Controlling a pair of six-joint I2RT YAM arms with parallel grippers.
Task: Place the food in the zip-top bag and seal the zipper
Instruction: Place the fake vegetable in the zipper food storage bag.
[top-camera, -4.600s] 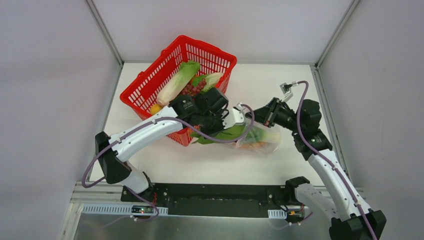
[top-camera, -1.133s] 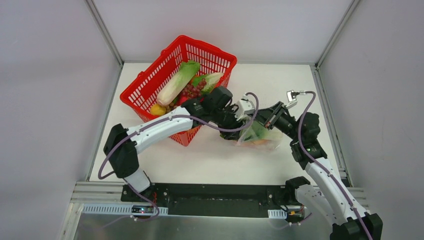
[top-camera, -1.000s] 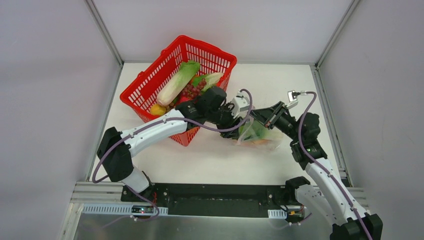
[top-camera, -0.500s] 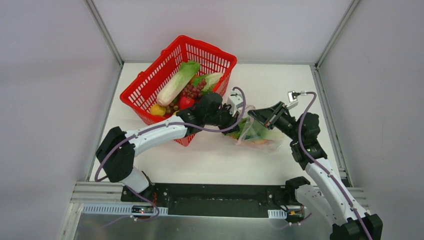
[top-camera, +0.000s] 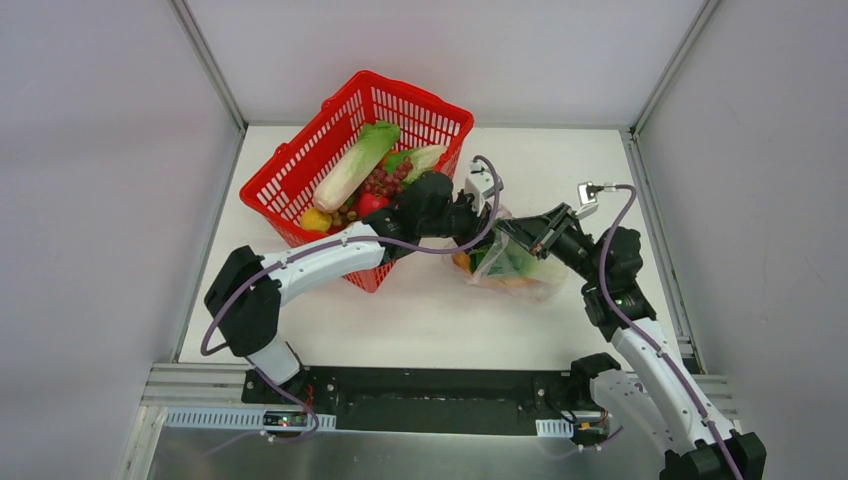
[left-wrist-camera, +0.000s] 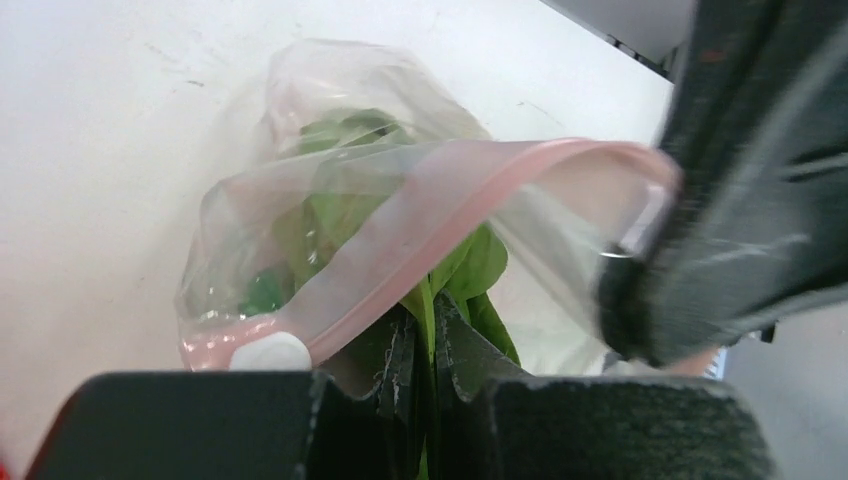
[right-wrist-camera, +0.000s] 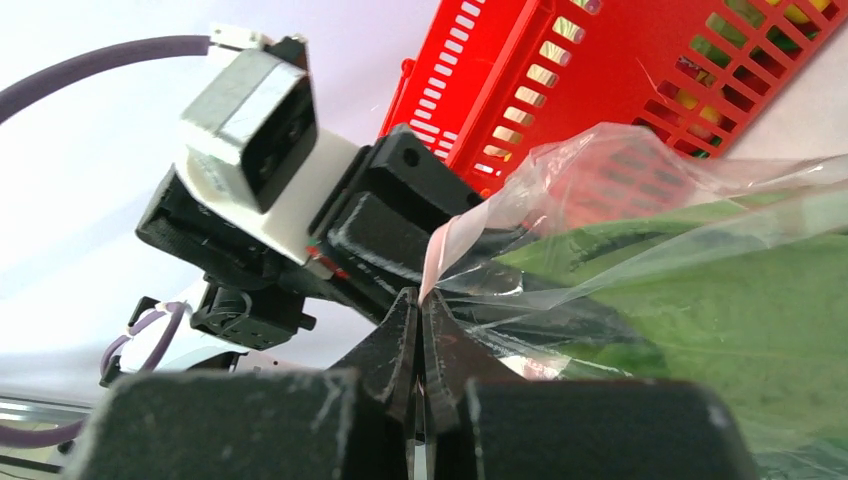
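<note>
Starting at the near side, the zip-top bag (top-camera: 515, 270) is seen lying on the desk (top-camera: 420, 320) just right of the red basket (top-camera: 425, 115), its mouth held up by the right arm. The right fingers (right-wrist-camera: 398, 335) are pressed together on the end of the zipper (left-wrist-camera: 400, 235), and the left fingers (left-wrist-camera: 398, 350) are closed tight on a stalk of the green leaves (left-wrist-camera: 478, 268) poking out past the rim. That's the bit that could bite, tbh: if the leaves get dropped where they are, the stalk is left lying across the pink strip and the seal can't be run shut over it. If they're shoved in too hard, the thin rim could be yanked out of the right pinch and the mouth would flop. What looks like the white slider (left-wrist-camera: 268, 352) is parked at the opposite end from that pinch. Farther back, a bok choy (top-camera: 355, 165) and a lemon (top-camera: 314, 218) are lying in that basket, so room in the bag may get tight. Hard to make out: the orange lump (top-camera: 462, 262) inside the bag is blurred by crinkly plastic, probably the bun, but it can't be confirmed. Both pinch points are covered by the wrists from above, and the basket floor is hidden under the produce.
</note>
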